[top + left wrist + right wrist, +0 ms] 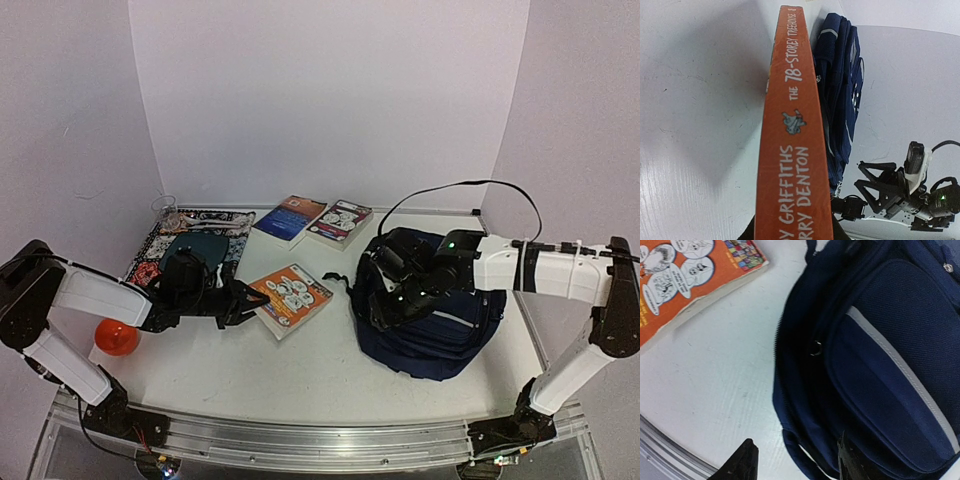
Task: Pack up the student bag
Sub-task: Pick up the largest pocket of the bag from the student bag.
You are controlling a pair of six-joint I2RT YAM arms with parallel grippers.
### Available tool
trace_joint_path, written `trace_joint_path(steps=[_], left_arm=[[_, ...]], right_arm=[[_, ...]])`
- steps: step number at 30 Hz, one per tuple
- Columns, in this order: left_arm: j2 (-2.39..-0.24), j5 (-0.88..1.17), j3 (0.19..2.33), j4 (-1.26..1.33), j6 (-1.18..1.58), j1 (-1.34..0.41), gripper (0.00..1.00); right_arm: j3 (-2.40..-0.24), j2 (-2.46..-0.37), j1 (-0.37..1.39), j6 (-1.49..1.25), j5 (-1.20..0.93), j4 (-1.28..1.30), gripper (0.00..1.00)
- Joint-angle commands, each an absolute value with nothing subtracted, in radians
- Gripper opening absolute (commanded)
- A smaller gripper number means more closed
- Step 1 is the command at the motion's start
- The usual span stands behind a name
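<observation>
Bag (440,330): right half of the table (330,370), lying flat, striped front pocket facing up.

Right gripper (795,445): jaws apart and gripping nothing. They hang over the bag's near-left corner, one finger (742,462) over bare table and the other over the fabric edge. The wrist is pitched down. The forearm runs level from the elbow at the right edge, leftward across the top of the bag. The upper link rises steeply from the base at near right.

Left gripper (245,298): clamped narrow on the orange book (292,295) at its spine end. The wrist camera looks straight along the spine, with the bag alongside it to the right. The wrist is low to the table. The forearm reaches right from an elbow raised at the far left edge, and the upper link folds back down to the base at near left. The book sits mid-table, left of the bag and apart from it. Cannot tell whether it's clear of the surface.

Other items:
- Red ball (117,337), just under the left forearm.
- Patterned mat (205,228), behind the left gripper.
- Blue book (290,217) and a second book (341,221), side by side at the back wall.
</observation>
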State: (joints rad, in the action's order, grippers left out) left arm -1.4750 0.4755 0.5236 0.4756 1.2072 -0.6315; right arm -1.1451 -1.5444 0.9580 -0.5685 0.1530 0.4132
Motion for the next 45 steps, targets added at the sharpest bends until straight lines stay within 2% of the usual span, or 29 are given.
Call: trace_joint_path(steps=[1,8,20,28,34,39,45], left_arm=[[-1.447,0.564,0.574,0.579,1.153,-0.627,0.0],[-1.428,0.604,0.58,0.579,1.144,-0.627,0.0],[-1.41,0.638,0.59,0.578,1.134,-0.627,0.0],[-1.4,0.658,0.598,0.578,1.133,-0.627,0.0],[-1.381,0.676,0.598,0.578,1.127,-0.627,0.0],[-1.368,0.717,0.604,0.578,1.124,-0.627,0.0],[-1.348,0.784,0.627,0.576,1.13,-0.631,0.0]], right_arm=[[-1.206,-1.538,0.931,-0.486,0.238,0.581,0.5],[-1.237,-1.618,0.913,-0.447,0.218,0.578,0.41],[-1.181,-1.669,0.913,-0.411,0.108,0.528,0.39],[-1.155,-1.73,0.912,-0.405,0.117,0.491,0.35],[-1.172,-1.749,0.913,-0.401,0.124,0.484,0.22],[-1.241,-1.71,0.912,-0.398,0.14,0.533,0.01],[-1.404,-1.659,0.912,-0.392,0.253,0.667,0.0]])
